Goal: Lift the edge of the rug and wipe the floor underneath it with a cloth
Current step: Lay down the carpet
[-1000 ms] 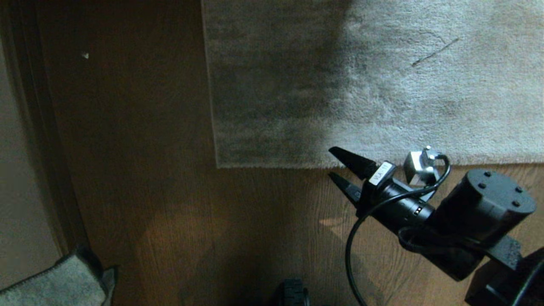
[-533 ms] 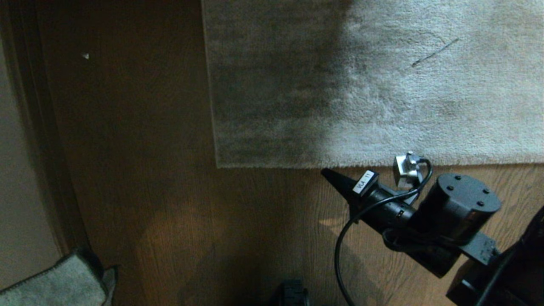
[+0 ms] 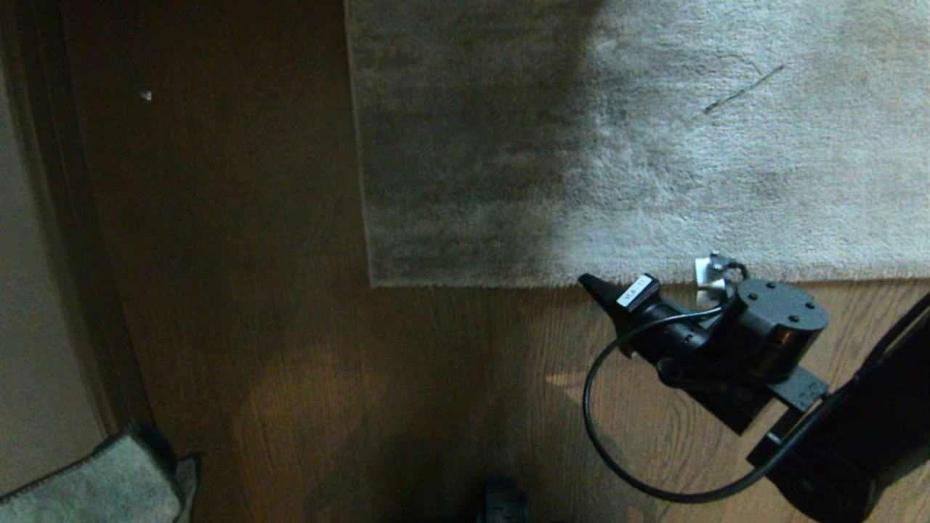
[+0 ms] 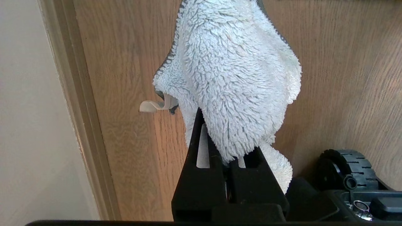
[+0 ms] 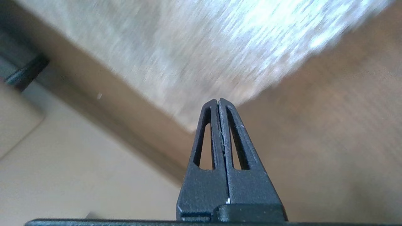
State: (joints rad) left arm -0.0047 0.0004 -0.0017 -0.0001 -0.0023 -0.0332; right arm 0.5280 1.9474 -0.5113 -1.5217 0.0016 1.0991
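The right gripper [image 3: 590, 283], jaws pressed together and empty, points at the rug edge [image 3: 508, 282] running crosswise just ahead, while the left gripper [image 4: 224, 150] pinches the cloth [image 4: 232, 78].

One small white label [image 3: 633, 293] w/ dark print, stuck on right tool's [image 3: 590, 282] black body just behind the fingers, seen in head view; print too small to read for sure, maybe "VLA" plus a digit or two, can't confirm. No other text, brand, number or sign legible anywhere: none in left wrist view, none in right wrist view
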